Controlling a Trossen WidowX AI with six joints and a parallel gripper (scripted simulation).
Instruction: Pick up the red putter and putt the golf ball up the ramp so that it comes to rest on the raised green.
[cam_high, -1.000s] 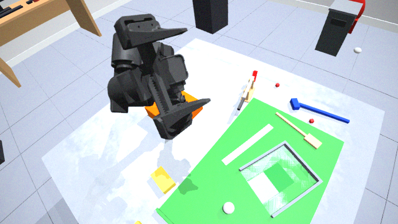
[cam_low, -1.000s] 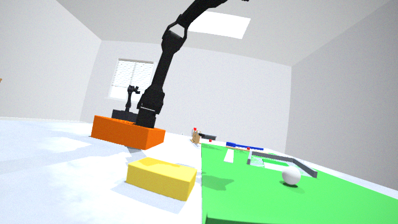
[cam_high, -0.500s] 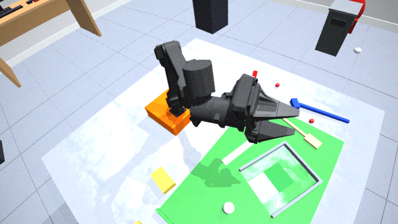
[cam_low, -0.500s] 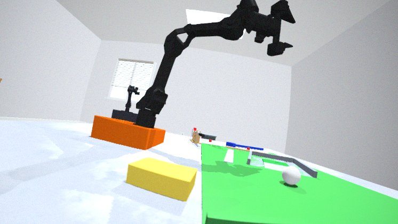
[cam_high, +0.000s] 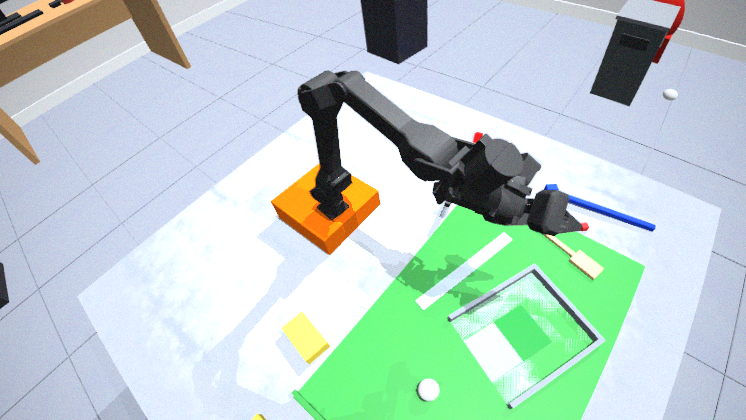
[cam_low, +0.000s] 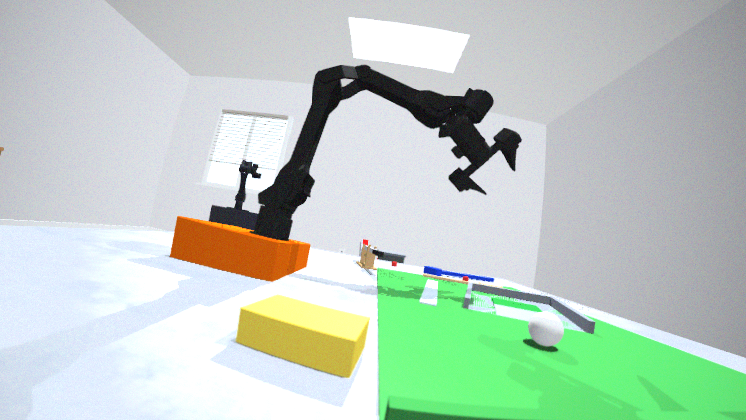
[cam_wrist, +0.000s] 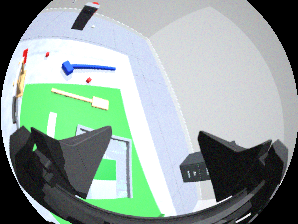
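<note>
My gripper (cam_low: 500, 181) (cam_wrist: 156, 133) is open and empty, high above the far part of the green mat (cam_high: 375, 360) (cam_low: 443, 360). The red putter (cam_high: 477, 137) (cam_low: 365, 241) (cam_wrist: 25, 55) rests on a wooden stand (cam_low: 368, 258) (cam_wrist: 21, 82); in the top view the arm hides most of it. The golf ball (cam_high: 428, 389) (cam_low: 546, 329) sits on the mat in front of the white ramp (cam_high: 490, 352). The raised green (cam_high: 522, 331) lies behind the ramp, within grey walls (cam_high: 569, 304) (cam_wrist: 130, 165).
A blue putter (cam_high: 610, 211) (cam_low: 459, 273) (cam_wrist: 92, 67) lies beyond the mat. A wooden paddle (cam_high: 586, 264) (cam_wrist: 100, 102) lies at its far edge. Small red cubes (cam_wrist: 89, 80) lie nearby. A yellow block (cam_high: 305, 337) (cam_low: 302, 333) lies beside the mat.
</note>
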